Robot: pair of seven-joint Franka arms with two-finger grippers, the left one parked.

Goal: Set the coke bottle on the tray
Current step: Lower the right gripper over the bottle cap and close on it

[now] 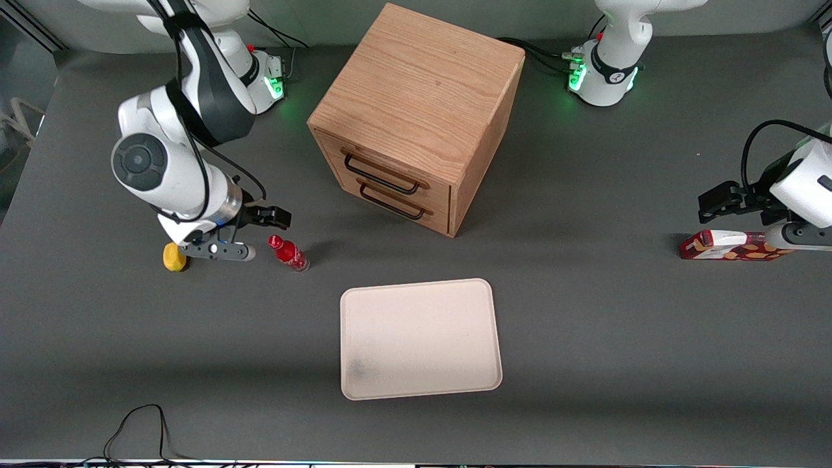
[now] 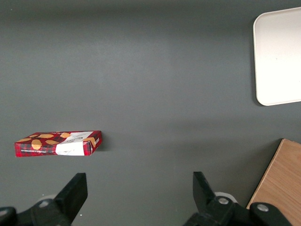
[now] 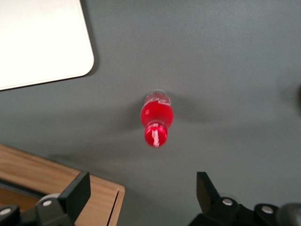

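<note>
The coke bottle (image 1: 289,253) is small and red with a red cap and stands upright on the grey table, toward the working arm's end. It also shows in the right wrist view (image 3: 156,117), seen from above. The cream-white tray (image 1: 422,338) lies flat, nearer to the front camera than the bottle, with nothing on it; one rounded corner shows in the right wrist view (image 3: 42,42). My right gripper (image 1: 263,235) hovers open and empty just beside and above the bottle, not touching it. In the right wrist view the gripper (image 3: 143,193) has its jaws wide apart.
A wooden two-drawer cabinet (image 1: 416,117) stands mid-table, farther from the front camera than the tray. A yellow lemon-like object (image 1: 173,257) lies beside the gripper. A flat red carton (image 1: 728,246) lies at the parked arm's end.
</note>
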